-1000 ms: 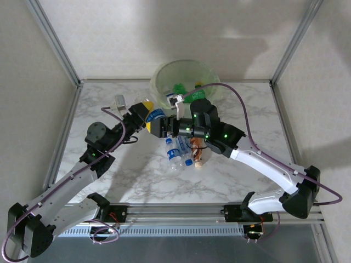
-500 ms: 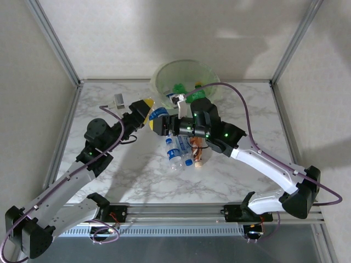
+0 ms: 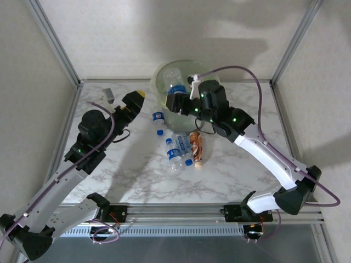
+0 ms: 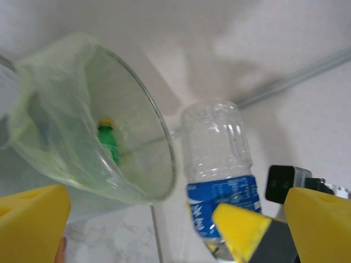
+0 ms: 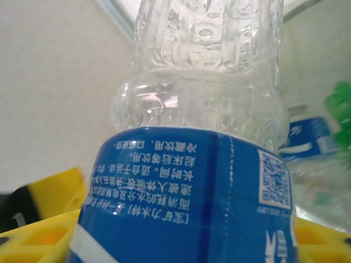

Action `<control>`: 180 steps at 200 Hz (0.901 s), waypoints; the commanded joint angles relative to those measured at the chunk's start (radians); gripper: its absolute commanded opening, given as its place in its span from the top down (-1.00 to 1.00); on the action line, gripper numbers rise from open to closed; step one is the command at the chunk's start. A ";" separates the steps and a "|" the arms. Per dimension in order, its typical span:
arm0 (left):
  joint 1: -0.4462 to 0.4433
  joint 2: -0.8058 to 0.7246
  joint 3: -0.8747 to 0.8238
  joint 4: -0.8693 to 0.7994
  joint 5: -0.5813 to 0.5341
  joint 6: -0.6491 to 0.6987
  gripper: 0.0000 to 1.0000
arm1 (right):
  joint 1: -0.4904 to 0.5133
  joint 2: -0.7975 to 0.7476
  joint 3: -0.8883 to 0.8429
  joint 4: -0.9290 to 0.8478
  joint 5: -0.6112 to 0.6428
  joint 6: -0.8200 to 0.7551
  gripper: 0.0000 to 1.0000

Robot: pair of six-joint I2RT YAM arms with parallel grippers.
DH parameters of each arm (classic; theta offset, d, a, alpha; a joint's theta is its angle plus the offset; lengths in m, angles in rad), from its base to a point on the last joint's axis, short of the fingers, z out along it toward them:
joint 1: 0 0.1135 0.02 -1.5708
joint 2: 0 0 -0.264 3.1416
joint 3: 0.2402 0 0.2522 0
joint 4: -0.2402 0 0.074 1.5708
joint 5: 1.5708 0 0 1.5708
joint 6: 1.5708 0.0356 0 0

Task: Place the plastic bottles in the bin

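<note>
Left fingers (image 4: 33,219) stand spread wide with nothing between their yellow pads. The right fingers (image 5: 46,203) are clenched on a clear bottle (image 5: 192,181), with yellow pads pressed to either side of its blue label.

Nearest on the marble bench (image 3: 126,175), about the middle, a few loose bottles (image 3: 174,154) with blue labels and caps lie bunched together on their sides. An orange bottle (image 3: 197,147) lies against the right of the bunch. Just beyond and a little to the left, a lone bottle (image 3: 158,117) with a blue label lies apart from them.

Farther and left of that one, the left fingers hover above the bench, pointing toward the far right and stopping short of the bin (image 3: 156,82). From the left wrist, the bin's green-lined wall is on the left, and a green bottle (image 4: 108,141) with a yellow cap shows through it. The clear bottle hangs just right of the rim.

The bin stands at the far middle of the bench, close to the back wall. From above, the right fingers hold the clear bottle at the bin's near rim, its clear end reaching out over the opening. In the right wrist view, another blue-labelled bottle (image 5: 310,137) and a patch of green lie blurred behind it on the right.
</note>
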 commanded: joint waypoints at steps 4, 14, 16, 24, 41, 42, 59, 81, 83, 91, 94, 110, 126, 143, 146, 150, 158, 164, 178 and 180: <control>0.031 -0.023 0.000 -0.123 -0.099 0.034 -0.99 | -0.047 0.068 0.121 -0.097 0.148 -0.069 -0.20; 0.044 -0.024 -0.019 -0.122 -0.079 0.020 -0.99 | -0.065 0.104 0.169 -0.124 0.179 -0.084 -0.20; 0.046 -0.025 -0.023 -0.122 -0.075 0.017 -0.99 | -0.069 0.112 0.181 -0.129 0.187 -0.088 -0.21; 0.053 -0.025 -0.035 -0.120 -0.058 0.011 -0.99 | -0.080 0.144 0.222 -0.152 0.215 -0.100 -0.21; 0.060 -0.029 -0.048 -0.127 -0.042 0.010 -0.99 | -0.101 0.213 0.299 -0.195 0.275 -0.126 -0.22; 0.060 -0.029 -0.049 -0.128 -0.042 0.011 -0.99 | -0.106 0.217 0.302 -0.196 0.277 -0.127 -0.22; 0.066 -0.036 -0.054 -0.141 -0.039 0.020 -0.99 | -0.131 0.280 0.360 -0.230 0.314 -0.146 -0.25; 0.072 -0.050 -0.069 -0.154 -0.041 0.026 -0.99 | -0.149 0.350 0.420 -0.257 0.337 -0.174 -0.29; 0.073 -0.051 -0.071 -0.154 -0.042 0.026 -0.99 | -0.151 0.356 0.425 -0.259 0.337 -0.175 -0.30; 0.075 -0.054 -0.076 -0.157 -0.044 0.026 -0.98 | -0.155 0.380 0.450 -0.273 0.337 -0.183 -0.34; 0.077 -0.054 -0.079 -0.158 -0.044 0.024 -0.98 | -0.156 0.388 0.458 -0.278 0.339 -0.185 -0.36; 0.080 -0.056 -0.095 -0.161 -0.043 0.020 -0.97 | -0.156 0.423 0.497 -0.305 0.360 -0.192 -0.59; 0.083 -0.054 -0.108 -0.159 -0.039 0.015 -0.96 | -0.158 0.440 0.520 -0.325 0.384 -0.188 -0.77; 0.086 -0.051 -0.119 -0.157 -0.037 0.014 -0.95 | -0.158 0.435 0.523 -0.325 0.382 -0.184 -0.81; 0.087 -0.051 -0.120 -0.157 -0.036 0.015 -0.95 | -0.156 0.434 0.523 -0.323 0.381 -0.184 -0.81; 0.088 -0.050 -0.123 -0.156 -0.035 0.015 -0.94 | -0.157 0.430 0.525 -0.322 0.379 -0.183 -0.80; 0.089 -0.045 -0.128 -0.153 -0.036 0.016 -0.93 | -0.157 0.423 0.525 -0.323 0.377 -0.181 -0.79; 0.089 -0.042 -0.131 -0.151 -0.034 0.018 -0.92 | -0.156 0.415 0.523 -0.322 0.374 -0.179 -0.78; 0.091 -0.033 -0.146 -0.139 -0.027 0.019 -0.88 | -0.154 0.386 0.510 -0.315 0.358 -0.173 -0.75; 0.091 -0.031 -0.149 -0.136 -0.026 0.019 -0.87 | -0.153 0.381 0.507 -0.312 0.357 -0.172 -0.74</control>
